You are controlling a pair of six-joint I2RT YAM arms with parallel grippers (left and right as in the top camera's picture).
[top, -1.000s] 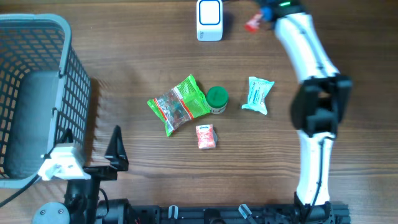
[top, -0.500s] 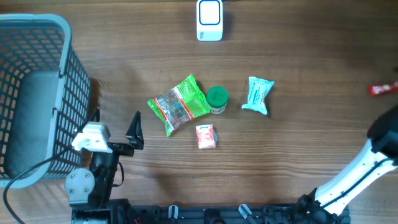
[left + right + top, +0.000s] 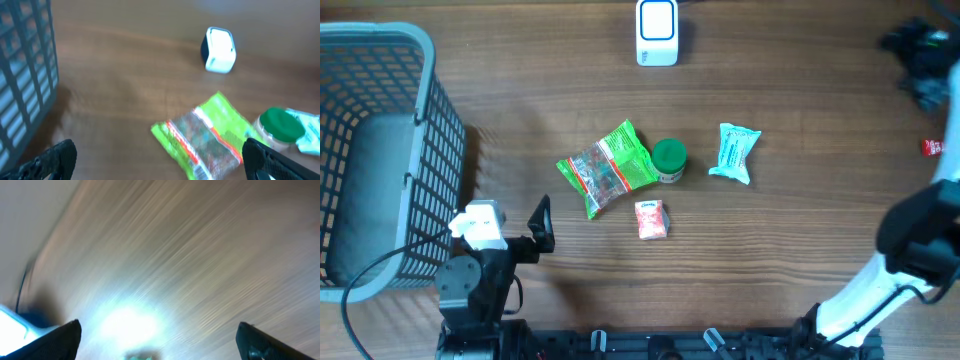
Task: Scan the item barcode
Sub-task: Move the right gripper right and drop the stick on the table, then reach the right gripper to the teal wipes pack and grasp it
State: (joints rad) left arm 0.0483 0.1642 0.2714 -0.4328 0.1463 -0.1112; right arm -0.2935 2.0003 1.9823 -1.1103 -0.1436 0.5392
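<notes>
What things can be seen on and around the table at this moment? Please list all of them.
basket: one, grey-blue, left side
scanner: one, white and blue, far edge, centre
snack bag: one, green, centre
jar: one, green lid, right beside the snack bag
packet: one, pale teal, right of the jar
small pack: one, red-pink, nearer than the jar
small red thing: one, right edge, unclear
table: one, brown wood
left hand: one, black, open, near the basket
right hand: one, black, open, blurred

Mostly a brown wood-grain table [image 3: 520,80], unevenly lit, with a pale glare [image 3: 127,325] washing out its grain in the right wrist view.
</notes>
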